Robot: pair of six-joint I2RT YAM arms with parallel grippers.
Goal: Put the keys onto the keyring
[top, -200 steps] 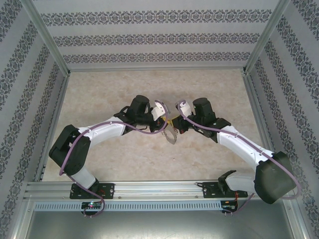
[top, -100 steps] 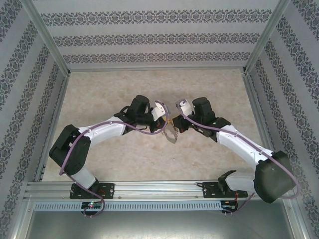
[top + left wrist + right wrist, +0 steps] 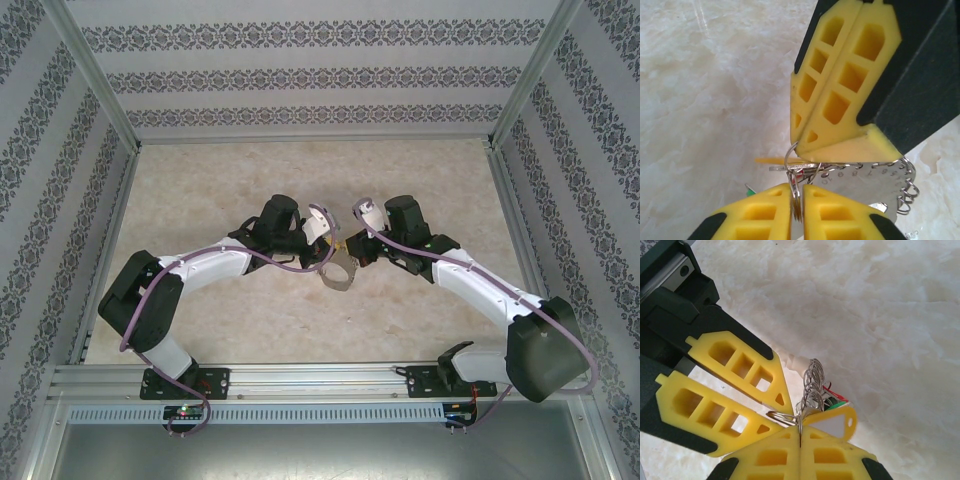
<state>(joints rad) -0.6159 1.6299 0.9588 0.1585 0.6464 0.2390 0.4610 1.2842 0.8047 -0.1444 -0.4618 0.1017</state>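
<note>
From above, the keyring (image 3: 340,274) sat over the middle of the bench (image 3: 200,180); the left hand (image 3: 331,252) and right hand (image 3: 352,254) met just above it. At the left wrist, the left hand stood slightly open around a small wire ring (image 3: 792,167) beside the keyring; the right hand, pressed together, gripped the keyring's rim. At the right wrist, tagged keys (image 3: 832,399) dangled beside the keyring.

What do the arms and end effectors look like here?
The left arm and right arm have white links, black joints, and a purple cable along each. The left end effector and right end effector: yellow fingers with cut-out windows, black backing.
</note>
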